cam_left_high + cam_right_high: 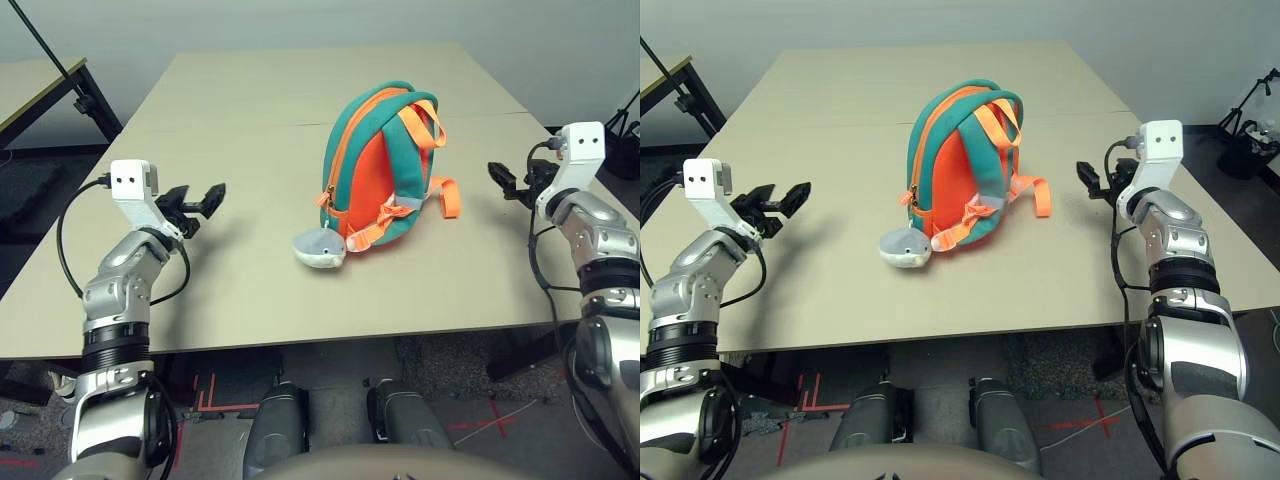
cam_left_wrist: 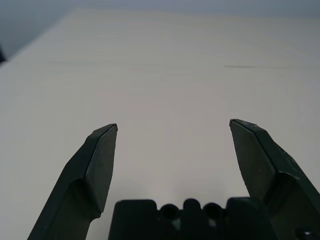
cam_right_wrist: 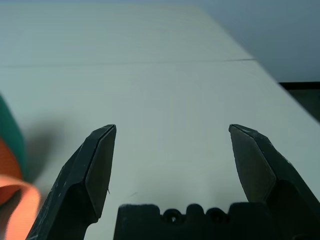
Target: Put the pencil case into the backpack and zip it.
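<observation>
The backpack (image 1: 375,165), orange with teal trim and orange straps, stands upright in the middle of the table. A grey-white plush animal (image 1: 320,248) lies against its front left corner. The pencil case is out of view. My left gripper (image 1: 205,200) is open above the table's left side, well apart from the backpack, with nothing between its fingers (image 2: 102,160). My right gripper (image 1: 503,183) is open at the table's right side, a short way from the orange strap (image 3: 17,205), and holds nothing.
The beige table (image 1: 250,290) has a seam running across behind the backpack. A second table (image 1: 30,85) with black legs stands at the far left. Dark gear (image 1: 1250,135) stands on the floor at the far right.
</observation>
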Motion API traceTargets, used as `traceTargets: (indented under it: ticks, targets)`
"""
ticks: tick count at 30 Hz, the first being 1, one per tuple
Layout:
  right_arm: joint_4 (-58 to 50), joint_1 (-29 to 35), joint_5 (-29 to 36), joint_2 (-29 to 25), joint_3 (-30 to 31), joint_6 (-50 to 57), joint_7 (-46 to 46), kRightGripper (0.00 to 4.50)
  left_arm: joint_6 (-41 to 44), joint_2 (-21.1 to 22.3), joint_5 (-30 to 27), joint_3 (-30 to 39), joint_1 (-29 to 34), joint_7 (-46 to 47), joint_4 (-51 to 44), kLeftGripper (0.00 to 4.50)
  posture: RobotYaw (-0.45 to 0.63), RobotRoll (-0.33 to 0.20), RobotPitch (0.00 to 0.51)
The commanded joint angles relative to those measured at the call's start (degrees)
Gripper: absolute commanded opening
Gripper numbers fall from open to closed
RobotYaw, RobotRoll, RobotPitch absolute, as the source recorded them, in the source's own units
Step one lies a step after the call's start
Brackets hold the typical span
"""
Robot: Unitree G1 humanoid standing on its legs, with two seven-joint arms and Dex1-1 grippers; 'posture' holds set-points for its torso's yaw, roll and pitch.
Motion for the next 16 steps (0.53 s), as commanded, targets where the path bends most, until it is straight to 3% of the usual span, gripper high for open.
traceTargets:
  ticks: [1,8,16]
  targets:
    - [5.7,-0.5,-1.7,0.2,-0.8,-4.9,-2.9,4.46,-4.6,-1.1,3.3,-0.1,-0.1,3.5,4.0,4.50,-0.05,0.000,0.000]
    - [10.9,-1.1,-1.9,-0.7,-2.2,-8.5,-4.9,4.46,-5.4,-2.7,4.1,0.1,0.9,6.9,4.0,4.50,-0.04,0.000,0.000]
    - [12.6,-2.2,-2.1,-0.2,-3.0,-8.7,-4.5,4.46,-5.7,-1.3,6.3,0.8,2.2,11.1,2.1,4.50,-0.01,0.000,0.013]
